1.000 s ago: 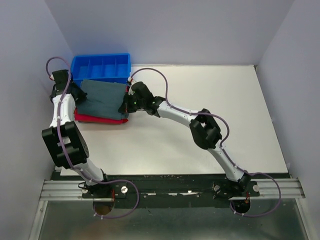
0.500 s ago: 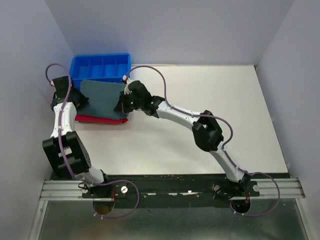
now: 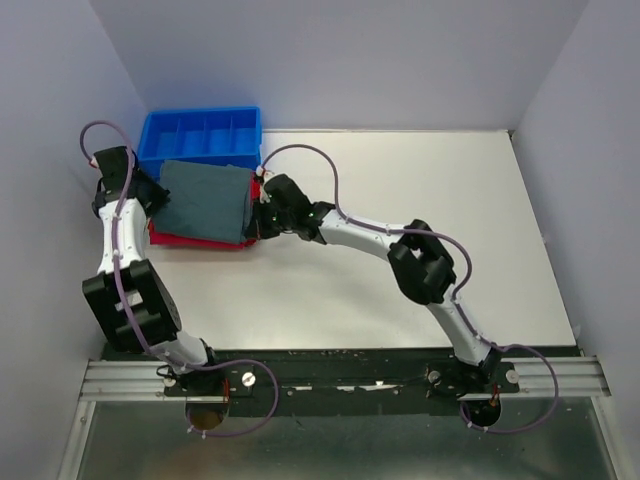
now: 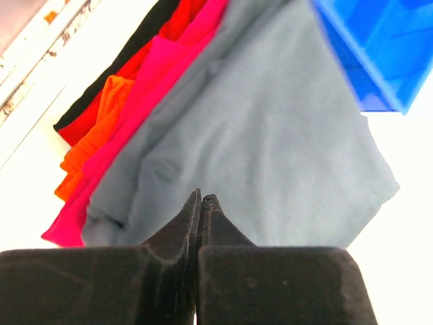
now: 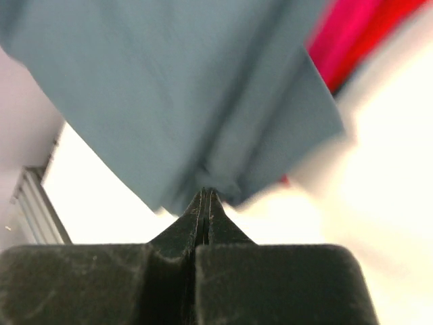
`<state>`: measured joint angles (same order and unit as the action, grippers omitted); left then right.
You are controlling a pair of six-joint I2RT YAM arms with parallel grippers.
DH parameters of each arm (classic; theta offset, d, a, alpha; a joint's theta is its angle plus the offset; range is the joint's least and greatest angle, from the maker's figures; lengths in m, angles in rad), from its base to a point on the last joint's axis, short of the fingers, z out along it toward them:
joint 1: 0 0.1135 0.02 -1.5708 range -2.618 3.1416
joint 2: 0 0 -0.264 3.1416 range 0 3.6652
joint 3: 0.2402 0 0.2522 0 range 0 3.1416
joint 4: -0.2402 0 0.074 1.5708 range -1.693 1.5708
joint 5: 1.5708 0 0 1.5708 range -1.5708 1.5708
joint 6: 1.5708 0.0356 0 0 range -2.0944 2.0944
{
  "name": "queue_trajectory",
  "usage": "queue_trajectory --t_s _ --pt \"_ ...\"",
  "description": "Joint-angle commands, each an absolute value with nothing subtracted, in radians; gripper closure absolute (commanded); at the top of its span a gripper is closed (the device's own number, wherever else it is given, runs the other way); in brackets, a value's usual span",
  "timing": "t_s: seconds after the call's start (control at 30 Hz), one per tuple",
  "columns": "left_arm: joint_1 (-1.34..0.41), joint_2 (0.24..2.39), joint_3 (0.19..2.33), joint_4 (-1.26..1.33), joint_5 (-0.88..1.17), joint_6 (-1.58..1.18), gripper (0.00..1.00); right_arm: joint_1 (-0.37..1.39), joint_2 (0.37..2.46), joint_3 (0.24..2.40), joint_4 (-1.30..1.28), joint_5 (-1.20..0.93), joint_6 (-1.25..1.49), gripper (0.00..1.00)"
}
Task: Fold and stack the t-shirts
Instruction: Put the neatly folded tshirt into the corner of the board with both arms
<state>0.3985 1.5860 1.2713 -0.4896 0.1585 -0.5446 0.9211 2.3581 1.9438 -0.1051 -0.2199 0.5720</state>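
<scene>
while both arms reach to the table's (image 3: 400,200) far left corner, the left gripper (image 4: 201,200) and right gripper (image 5: 205,193) are pressed shut at the grey-blue t-shirt's (image 3: 205,200) left and right edges; whether cloth is pinched is unclear. this nearly square, skewed fold covers the red t-shirt (image 3: 190,241). only the left wrist view shows an orange cloth edge (image 4: 95,122) beneath. the grey fold's far edge touches the blue tray (image 3: 200,113).

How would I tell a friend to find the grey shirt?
Look at the far left corner of the table, where a blue tray sits. Against its near side lies the grey shirt, the dull top layer over a bright red shirt.
</scene>
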Motion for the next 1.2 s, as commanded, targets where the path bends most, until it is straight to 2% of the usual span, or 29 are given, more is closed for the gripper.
queue_trajectory --t_s 0.0,0.13,0.2,0.23,0.33,0.37,0.4,0.43,0.47,0.6,0.83,0.97,1.17 --pt "0.379 1.395 1.278 -0.488 0.221 -0.526 0.94 0.922 2.113 1.702 -0.079 -0.056 0.506 0.99" --pt "0.235 1.228 1.111 -0.381 0.249 -0.575 0.84 0.907 1.742 1.219 0.251 -0.005 0.526 0.85" --pt "0.096 1.157 1.025 -0.306 0.181 -0.607 0.79 0.904 1.61 1.099 0.25 0.075 0.525 0.7" --pt "0.012 1.132 0.984 -0.266 0.151 -0.621 0.75 0.902 1.544 1.054 0.23 0.116 0.519 0.56" --pt "-0.187 1.103 0.895 -0.213 0.01 -0.693 0.61 0.9 1.34 0.902 0.17 0.282 0.499 0.0" --pt "-0.246 1.094 0.861 -0.183 -0.041 -0.707 0.52 0.897 1.275 0.844 0.161 0.297 0.464 0.0" --pt "-0.28 1.082 0.824 -0.154 -0.069 -0.725 0.36 0.896 1.2 0.794 0.172 0.285 0.422 0.0" --pt "-0.302 1.062 0.786 -0.109 -0.086 -0.748 0.12 0.894 1.13 0.743 0.173 0.279 0.382 0.0" --pt "-0.33 1.039 0.731 -0.053 -0.101 -0.764 0.01 0.893 1.074 0.7 0.161 0.29 0.362 0.0" --pt "-0.393 0.944 0.513 0.17 -0.17 -0.75 0.01 0.893 0.866 0.554 0.083 0.483 0.387 0.0" --pt "-0.406 0.878 0.382 0.271 -0.118 -0.62 0.01 0.893 0.617 0.319 0.087 0.655 0.376 0.0" --pt "-0.41 0.861 0.298 0.405 -0.017 -0.568 0.01 0.891 0.61 0.291 0.153 0.649 0.362 0.0" --pt "-0.425 0.906 0.301 0.485 0.061 -0.581 0.01 0.893 0.701 0.308 0.186 0.657 0.354 0.0"
